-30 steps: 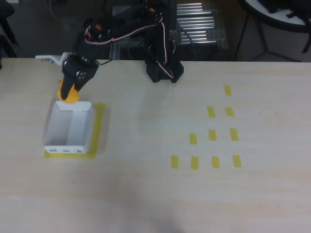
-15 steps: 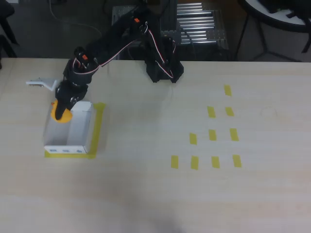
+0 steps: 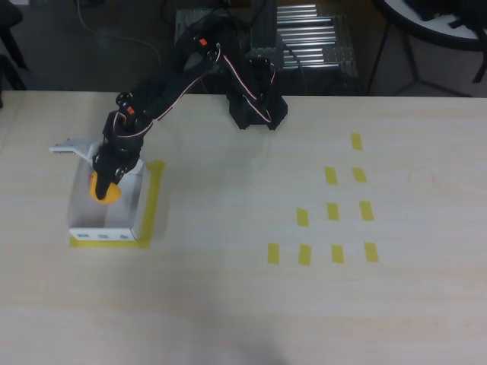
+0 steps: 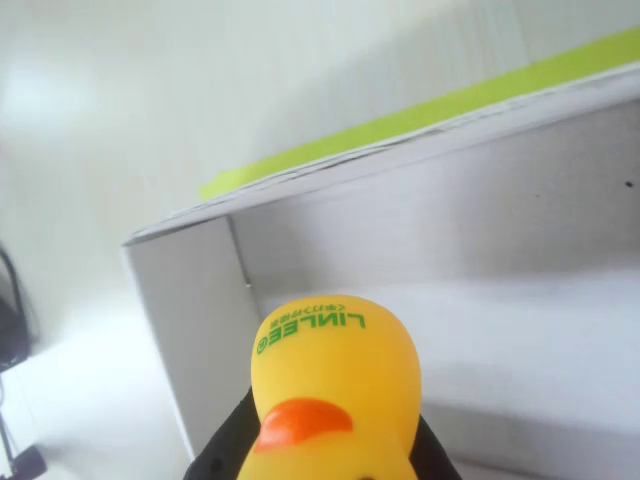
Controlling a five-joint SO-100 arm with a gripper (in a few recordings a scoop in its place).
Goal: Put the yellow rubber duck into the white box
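The yellow rubber duck (image 3: pixel 106 192) (image 4: pixel 335 375) is held between the black fingers of my gripper (image 3: pixel 105 185) (image 4: pixel 330 465), which is shut on it. In the overhead view the duck hangs inside the outline of the white box (image 3: pixel 135 207), near its far half. In the wrist view the duck's orange beak faces the camera. Behind it are the box's inner walls (image 4: pixel 450 200) and floor (image 4: pixel 540 340). I cannot tell whether the duck touches the floor. The box's near outer side (image 3: pixel 103 236) carries small blue marks.
A yellow tape frame (image 3: pixel 154 199) borders the box on the light wooden table (image 3: pixel 228 304). Several small yellow tape rectangles (image 3: pixel 332 211) lie at the right. The arm's black base (image 3: pixel 257 110) stands at the table's far edge, with dark clutter behind it.
The gripper has carried the duck from above the box's far edge forward and down into the box. The arm has stretched further over the box.
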